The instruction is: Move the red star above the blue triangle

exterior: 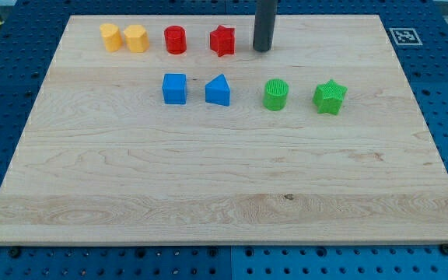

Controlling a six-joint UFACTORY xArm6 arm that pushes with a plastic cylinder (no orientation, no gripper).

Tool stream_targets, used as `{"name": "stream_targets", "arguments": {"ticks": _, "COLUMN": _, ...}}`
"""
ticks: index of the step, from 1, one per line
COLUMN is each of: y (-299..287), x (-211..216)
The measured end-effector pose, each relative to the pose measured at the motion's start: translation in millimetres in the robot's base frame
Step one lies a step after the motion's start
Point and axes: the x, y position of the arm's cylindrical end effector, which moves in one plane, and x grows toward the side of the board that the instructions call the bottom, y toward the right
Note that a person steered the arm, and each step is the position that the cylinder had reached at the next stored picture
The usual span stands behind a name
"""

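The red star (222, 40) sits near the view's top, directly above the blue triangle (218, 91), with a gap of bare wood between them. My tip (263, 50) stands just to the right of the red star, apart from it by a small gap. The dark rod rises out of the view's top.
A red cylinder (176, 40) is left of the star. Two yellow blocks (111, 37) (136, 38) stand at the top left. A blue cube (174, 89) is left of the triangle. A green cylinder (276, 95) and a green star (330, 97) lie to its right. A marker tag (404, 36) sits at the board's top right corner.
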Motion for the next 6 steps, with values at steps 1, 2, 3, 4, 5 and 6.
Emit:
{"name": "stream_targets", "arguments": {"ticks": 1, "y": -12, "x": -35}}
{"name": "stream_targets", "arguments": {"ticks": 2, "y": -52, "x": -34}}
{"name": "stream_targets", "arguments": {"ticks": 3, "y": -82, "x": -27}}
{"name": "stream_targets", "arguments": {"ticks": 4, "y": -83, "x": -12}}
{"name": "stream_targets", "arguments": {"ticks": 5, "y": -55, "x": 9}}
{"name": "stream_targets", "arguments": {"ticks": 6, "y": -33, "x": 35}}
